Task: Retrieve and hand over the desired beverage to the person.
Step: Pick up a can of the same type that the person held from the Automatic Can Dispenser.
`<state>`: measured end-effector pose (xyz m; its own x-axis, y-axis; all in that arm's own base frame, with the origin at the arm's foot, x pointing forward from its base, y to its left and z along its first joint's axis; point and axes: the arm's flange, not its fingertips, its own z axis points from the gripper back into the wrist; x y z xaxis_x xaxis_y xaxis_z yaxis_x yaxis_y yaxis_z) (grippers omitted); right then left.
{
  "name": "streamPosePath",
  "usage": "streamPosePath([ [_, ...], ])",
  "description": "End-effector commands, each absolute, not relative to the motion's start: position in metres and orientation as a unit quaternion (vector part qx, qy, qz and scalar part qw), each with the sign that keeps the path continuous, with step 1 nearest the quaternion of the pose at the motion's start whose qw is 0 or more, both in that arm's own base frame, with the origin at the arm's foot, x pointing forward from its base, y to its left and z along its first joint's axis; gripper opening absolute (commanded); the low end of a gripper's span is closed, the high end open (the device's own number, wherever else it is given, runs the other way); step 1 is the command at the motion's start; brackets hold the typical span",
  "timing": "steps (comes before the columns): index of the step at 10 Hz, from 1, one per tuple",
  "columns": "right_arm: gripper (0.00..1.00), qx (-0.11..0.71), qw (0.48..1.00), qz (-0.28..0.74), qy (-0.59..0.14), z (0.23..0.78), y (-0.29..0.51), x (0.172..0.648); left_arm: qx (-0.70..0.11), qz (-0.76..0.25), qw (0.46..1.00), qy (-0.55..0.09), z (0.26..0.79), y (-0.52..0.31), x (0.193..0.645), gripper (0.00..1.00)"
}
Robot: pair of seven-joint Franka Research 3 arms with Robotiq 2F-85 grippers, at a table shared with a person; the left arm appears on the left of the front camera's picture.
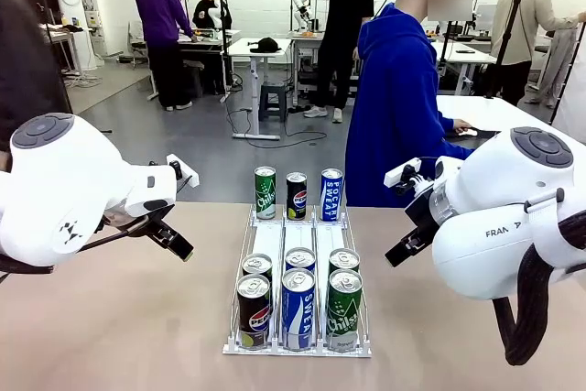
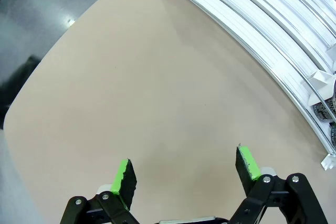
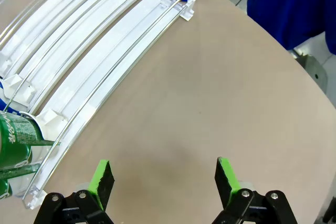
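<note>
With the left gripper (image 2: 185,163) and right gripper (image 3: 163,169) both wide and empty, either could topple neighbouring cans (image 1: 298,295) crowding the near end of the rack (image 1: 271,237).

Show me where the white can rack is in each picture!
Front: the rack sits in the middle of the table.
Left wrist: the rack curves down the top right.
Right wrist: the rack curves down the top left.
Shared landmark: the tan table under it.
</note>
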<state>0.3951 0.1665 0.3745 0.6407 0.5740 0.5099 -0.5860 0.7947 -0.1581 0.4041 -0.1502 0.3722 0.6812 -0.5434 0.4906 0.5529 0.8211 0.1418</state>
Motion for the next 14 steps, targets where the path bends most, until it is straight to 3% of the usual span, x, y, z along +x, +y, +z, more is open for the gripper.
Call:
streamPosePath([
  [1,1.00,0.011,0.906,0.320,-0.278,0.374,0.167,0.395,-0.009,-0.299,0.917,-0.265,0.372,-0.150,0.404,1.00],
  [4,1.00,0.011,0.906,0.320,-0.278,0.375,0.167,0.395,-0.009,-0.299,0.917,-0.265,0.372,-0.150,0.404,1.00],
  [7,1.00,-0.011,0.891,0.306,-0.336,0.504,0.143,0.362,0.029,-0.308,0.903,-0.297,0.481,-0.154,0.385,1.00],
  [10,1.00,-0.009,0.890,0.323,-0.323,0.585,0.139,0.340,0.025,-0.322,0.892,-0.316,0.569,-0.161,0.353,1.00],
  [11,1.00,-0.023,0.890,0.338,-0.305,0.587,0.139,0.339,0.037,-0.327,0.882,-0.337,0.577,-0.166,0.342,1.00],
  [12,1.00,-0.001,0.886,0.308,-0.346,0.582,0.136,0.334,0.020,-0.317,0.893,-0.319,0.560,-0.154,0.360,1.00],
  [14,1.00,-0.004,0.889,0.314,-0.332,0.602,0.136,0.328,0.020,-0.317,0.893,-0.319,0.560,-0.154,0.360,1.00],
])
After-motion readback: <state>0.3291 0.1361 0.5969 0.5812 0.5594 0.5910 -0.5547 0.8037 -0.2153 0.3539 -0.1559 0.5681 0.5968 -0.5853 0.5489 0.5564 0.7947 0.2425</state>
